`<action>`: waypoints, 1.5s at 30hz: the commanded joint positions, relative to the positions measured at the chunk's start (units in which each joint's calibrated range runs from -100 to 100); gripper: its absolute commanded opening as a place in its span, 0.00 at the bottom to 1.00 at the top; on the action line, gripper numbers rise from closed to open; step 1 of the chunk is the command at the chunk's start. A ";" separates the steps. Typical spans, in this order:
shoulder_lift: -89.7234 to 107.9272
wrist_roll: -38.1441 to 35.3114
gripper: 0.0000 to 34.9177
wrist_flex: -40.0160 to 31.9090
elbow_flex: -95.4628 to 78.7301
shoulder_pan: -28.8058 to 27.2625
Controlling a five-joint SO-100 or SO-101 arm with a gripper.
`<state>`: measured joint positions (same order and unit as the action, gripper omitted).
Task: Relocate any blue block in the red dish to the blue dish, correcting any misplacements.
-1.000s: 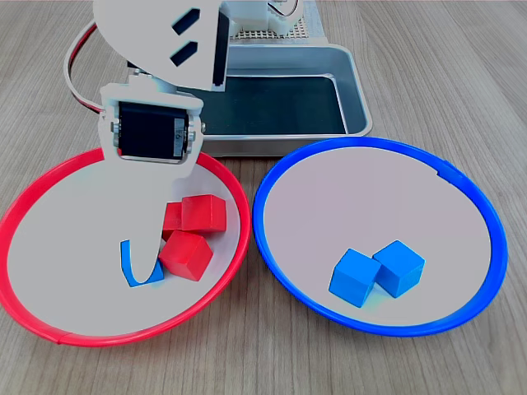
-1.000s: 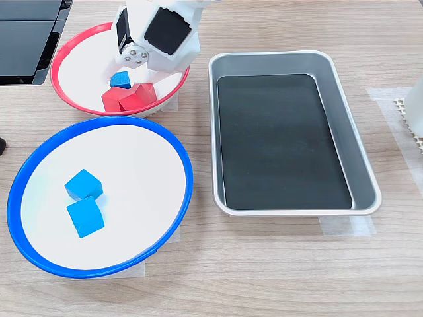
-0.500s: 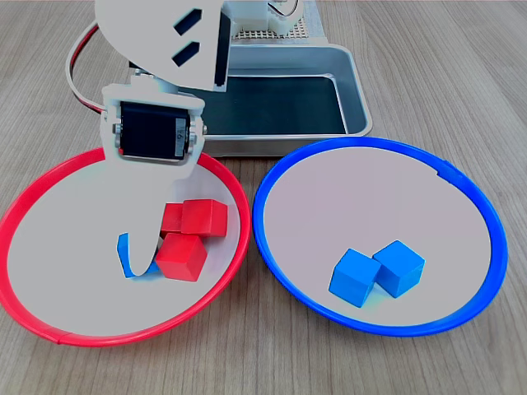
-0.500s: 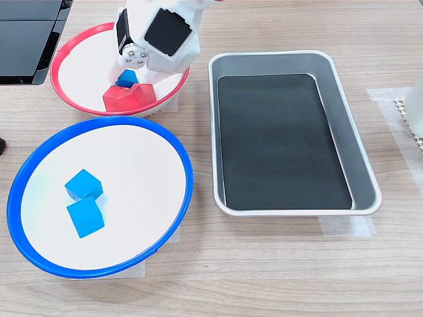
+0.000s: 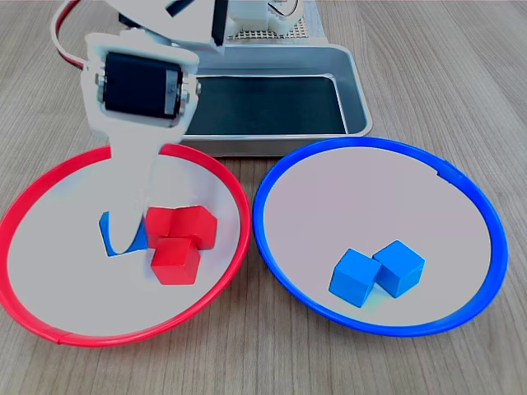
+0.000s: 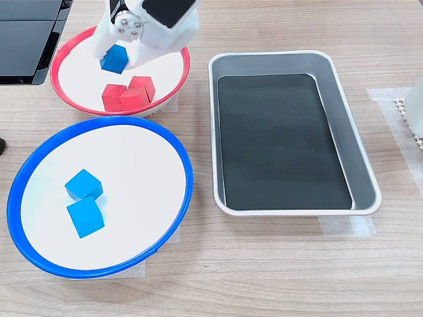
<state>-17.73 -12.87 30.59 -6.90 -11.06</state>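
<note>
Holding the blue block [image 6: 115, 58] between its fingers, the hand [image 6: 117, 56] hangs over the red dish [image 6: 71, 105], clear of its floor. Red cubes [image 5: 179, 239] cluster at the block's 5 o'clock in the second exterior view. Blue dish [image 5: 272, 247]: two blue cubes [image 5: 376, 271], touching.

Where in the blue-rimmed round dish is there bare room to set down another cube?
The blue-rimmed round dish is bare along the side facing the rectangular metal tray. Two bright-blue cubes crowd the second exterior view's lower left.
</note>
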 commanded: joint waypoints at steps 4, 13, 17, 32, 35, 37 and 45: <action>13.08 0.63 0.01 5.36 -1.71 2.45; 21.78 4.20 0.01 14.36 -2.80 14.03; 22.72 5.37 0.01 17.41 -5.26 18.26; 13.25 6.11 0.01 13.61 -4.26 19.39; 10.78 6.45 0.01 13.61 -2.34 19.39; 9.08 6.64 0.01 13.53 -0.89 19.58; 5.15 7.18 0.01 12.62 1.12 20.80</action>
<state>-12.45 -5.89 43.80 -8.35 8.94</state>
